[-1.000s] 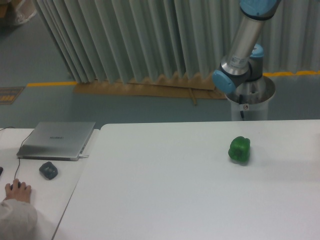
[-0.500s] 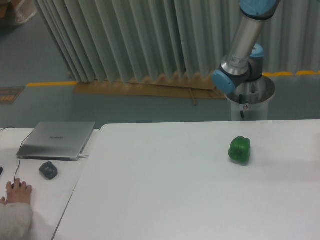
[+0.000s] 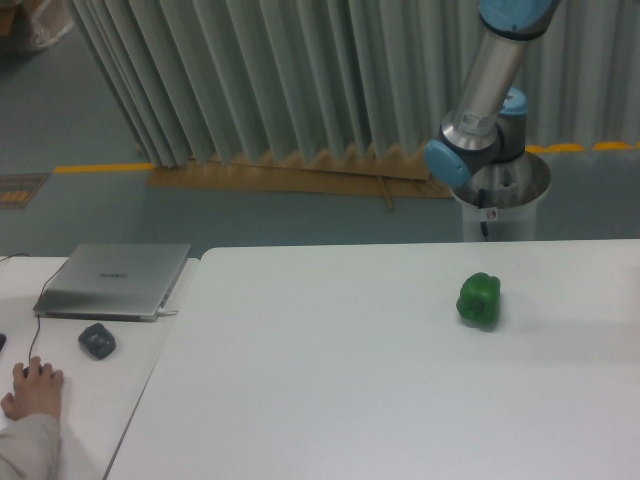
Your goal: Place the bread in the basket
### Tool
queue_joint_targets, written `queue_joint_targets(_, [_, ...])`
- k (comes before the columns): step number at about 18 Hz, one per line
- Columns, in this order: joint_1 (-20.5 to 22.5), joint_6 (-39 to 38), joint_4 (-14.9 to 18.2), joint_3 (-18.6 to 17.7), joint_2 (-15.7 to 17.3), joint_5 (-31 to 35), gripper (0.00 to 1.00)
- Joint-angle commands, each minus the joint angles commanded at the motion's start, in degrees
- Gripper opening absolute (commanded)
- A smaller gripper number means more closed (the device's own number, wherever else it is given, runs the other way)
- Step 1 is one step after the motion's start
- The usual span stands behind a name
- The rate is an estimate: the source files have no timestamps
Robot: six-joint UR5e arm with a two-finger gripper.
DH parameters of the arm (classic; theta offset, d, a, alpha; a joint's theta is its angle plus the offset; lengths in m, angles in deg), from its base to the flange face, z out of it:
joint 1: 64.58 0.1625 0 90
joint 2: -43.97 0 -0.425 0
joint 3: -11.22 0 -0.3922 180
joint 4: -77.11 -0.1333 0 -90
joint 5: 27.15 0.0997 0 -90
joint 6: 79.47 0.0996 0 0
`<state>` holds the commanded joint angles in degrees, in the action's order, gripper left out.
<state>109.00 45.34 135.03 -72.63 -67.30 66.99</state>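
Person's hand [image 3: 33, 388] slightly lower; green pepper [image 3: 478, 299] unmoved (pincer out of frame).

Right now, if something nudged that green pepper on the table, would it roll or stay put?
The green pepper looks rounded and lumpy, so it would probably wobble or roll a little, then settle on a lobe. Its glossy skin suggests that it could slip on the smooth white table.

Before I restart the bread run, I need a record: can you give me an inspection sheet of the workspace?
Surface: white table, side desk at left.
Job's things: no bread or basket seen.
Clutter: green pepper on table; closed laptop, dark object, person's hand on desk.
Grippers: out of frame; only arm shows.
Cables: one at arm's base.
Surroundings: pleated curtain, yellow floor line.
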Motion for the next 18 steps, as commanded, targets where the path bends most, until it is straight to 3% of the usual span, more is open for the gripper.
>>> queue_joint_targets(18, [-1.1, -0.4, 0.1, -1.3, 0.3, -3.6, 1.0])
